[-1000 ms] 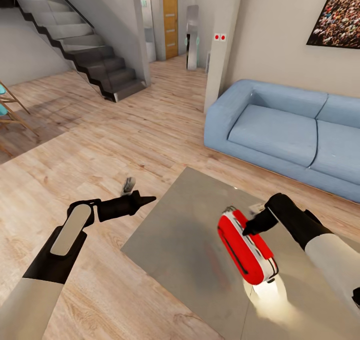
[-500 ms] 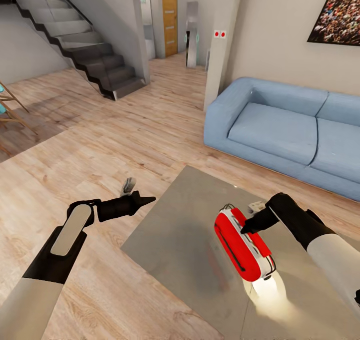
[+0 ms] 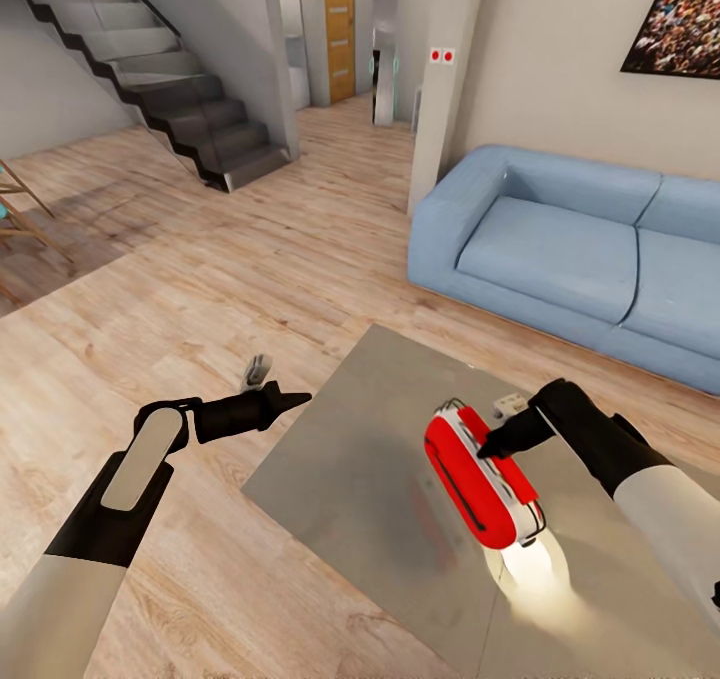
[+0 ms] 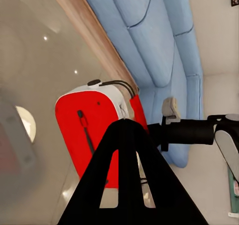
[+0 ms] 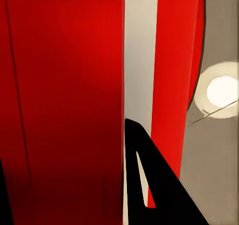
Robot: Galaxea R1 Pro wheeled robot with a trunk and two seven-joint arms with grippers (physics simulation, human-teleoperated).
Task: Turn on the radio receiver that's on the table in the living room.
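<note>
Here we see the small bright red rounded radio receiver with white stripes and silver trim (image 3: pixel 480 479) held up above the glossy grey-taupe rectangular table top (image 3: pixel 370 459), toward the side nearer the blue sofa, with a pale bright reflection on the table just below it. Our right gripper (image 3: pixel 487 447) holds the radio between its fingers, near its top end. In the right wrist view the red casing (image 5: pixel 59 95) and a white stripe run right under the dark fingers (image 5: pixel 149 185), so close that the red body takes up most of what lies ahead. We cannot tell how far the right jaws stand apart, since the fingers appear as a single dark point from above.

Our left gripper (image 3: pixel 290 397) hangs over the light wood plank floor (image 3: pixel 200 279), just off the table's left edge and well apart from the radio. Its fingers (image 4: pixel 124 155) meet in a narrow closed point with nothing between them; beyond them the left wrist view shows the radio (image 4: pixel 92 130) and the right arm holding it.

Behind the table stands the blue corner sofa (image 3: pixel 570 249), with a framed crowd picture (image 3: pixel 680 19) on the pale wall, and a dark staircase (image 3: pixel 160 79) at the far left
</note>
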